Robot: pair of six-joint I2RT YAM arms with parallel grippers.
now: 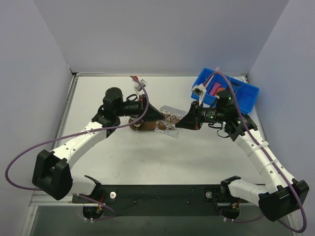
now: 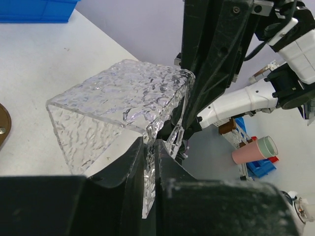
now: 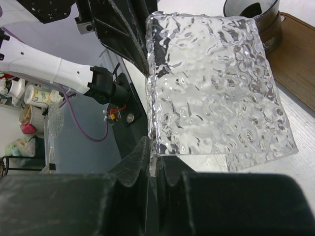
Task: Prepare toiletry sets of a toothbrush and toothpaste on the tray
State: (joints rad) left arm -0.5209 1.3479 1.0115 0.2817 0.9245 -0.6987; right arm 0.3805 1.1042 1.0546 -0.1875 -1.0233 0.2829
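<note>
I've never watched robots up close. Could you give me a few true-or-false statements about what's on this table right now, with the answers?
1. The left gripper and the right gripper both pinch the clear cover. True.
2. The bin is red. False: it is blue.
3. A magenta tube lies in the bin. True.
4. The right gripper hangs wide open. False: it is shut on the clear cover's edge.
5. The tray is white. False: it is dark brown.
</note>
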